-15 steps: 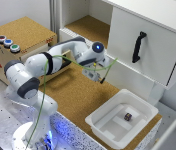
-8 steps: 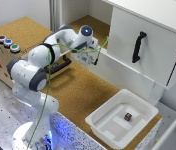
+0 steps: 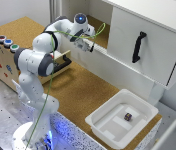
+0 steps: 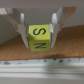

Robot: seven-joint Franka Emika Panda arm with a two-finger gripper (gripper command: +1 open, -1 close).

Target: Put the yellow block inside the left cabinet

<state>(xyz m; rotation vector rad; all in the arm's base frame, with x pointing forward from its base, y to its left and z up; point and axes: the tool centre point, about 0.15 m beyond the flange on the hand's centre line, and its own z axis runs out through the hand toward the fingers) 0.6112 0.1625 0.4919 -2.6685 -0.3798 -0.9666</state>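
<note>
Looking at the yellow block [image 4: 39,38] first: it sits squarely between the two fingers [image 4: 20,29] of the claw [image 4: 40,31], pinched on its two opposite side faces, so the claw is clenched on it and carrying it clear of any surface. It's a cube, so no real long axis to speak of; one lettered face points at the wrist camera and it hangs tilted along with the slanted claw, not level. Below it in the wrist view there's the cork floor [image 4: 65,45] and a white ledge [image 4: 40,70]. In the exterior view the claw [image 3: 86,44] hovers right at the open front of the left cabinet [image 3: 99,31]. So I'd say the cabinet lies straight ahead of the block, past the white front edge, and the move left is a push inward and then down onto the cork.
</note>
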